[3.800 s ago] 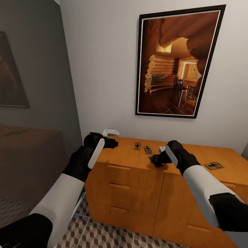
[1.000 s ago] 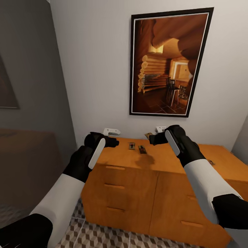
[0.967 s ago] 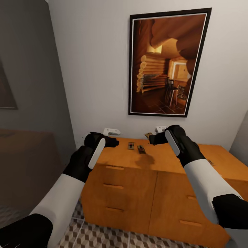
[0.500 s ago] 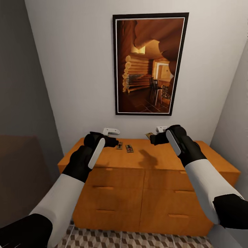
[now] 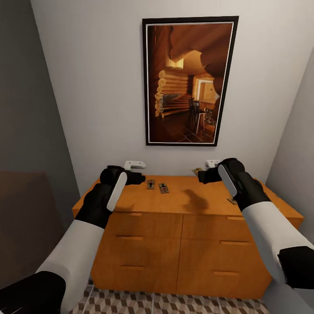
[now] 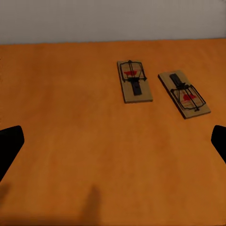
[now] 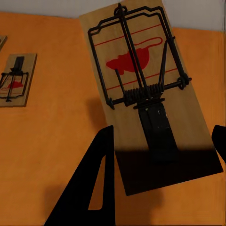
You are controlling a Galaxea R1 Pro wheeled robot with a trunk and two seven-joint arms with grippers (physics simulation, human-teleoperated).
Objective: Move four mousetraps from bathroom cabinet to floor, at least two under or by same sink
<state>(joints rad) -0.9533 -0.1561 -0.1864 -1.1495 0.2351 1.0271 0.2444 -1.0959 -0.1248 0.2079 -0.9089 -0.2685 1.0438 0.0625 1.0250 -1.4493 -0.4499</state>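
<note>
**Right gripper clamped on one mousetrap above the cabinet top**

Right gripper (image 5: 201, 175), seen from the head camera, hangs over the back right part of the orange-brown cabinet (image 5: 183, 226), close to the white wall. Its two dark fingers (image 7: 96, 183) are closed on the near end of the held mousetrap (image 7: 141, 94), a flat wooden slab with a black wire bail, a coil spring and a red printed mark; the trap is lifted clear of the wood and tilted. Left gripper (image 5: 140, 178) hovers over the back left part of the cabinet top with its fingertips (image 6: 8, 146) spread wide apart and nothing between them. Two mousetraps (image 5: 151, 184) (image 5: 163, 188) lie flat on the cabinet top just beside each other, near the left gripper and well apart from the right one. A fourth mousetrap (image 5: 232, 200) shows partly behind the right wrist. Patterned bathroom floor (image 5: 165, 303) lies below the drawer fronts. A framed picture (image 5: 187, 80) hangs on the wall above the cabinet.
</note>
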